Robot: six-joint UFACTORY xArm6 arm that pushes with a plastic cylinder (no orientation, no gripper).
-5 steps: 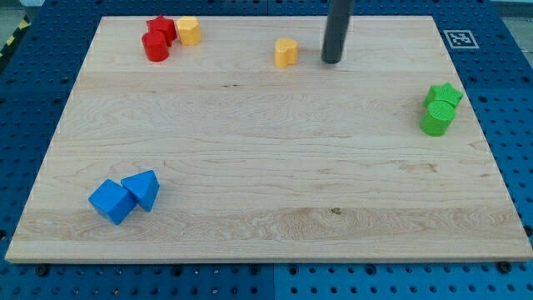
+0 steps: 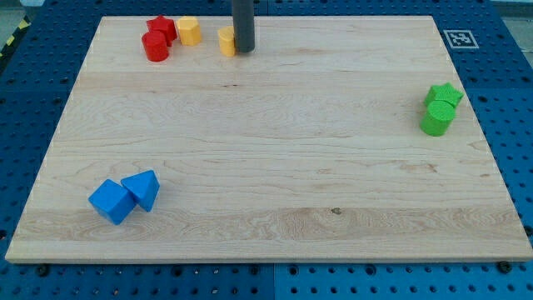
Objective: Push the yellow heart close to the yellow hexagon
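Yellow heart (image 2: 226, 40): small, glossy, part hidden behind my tip (image 2: 242, 50), which touches its right side, nr view's top. Yellow hexagon (image 2: 189, 30) sits just left, small gap betw. No gripper, just dark smooth rod; holds nothing. Pale wood-grain board (image 2: 275, 158).

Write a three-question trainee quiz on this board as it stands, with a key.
1. True or false: my tip is at the view's right side of the yellow heart.
2. Which blocks sit nearest the view's right edge? A) blue B) green C) red
3. Fill in: the yellow hexagon lies to the view's ____ of the yellow heart.

Key: 1. True; the rod partly covers the heart's right side. 2. B, the green pair. 3. Left, with a gap of bare board between them.
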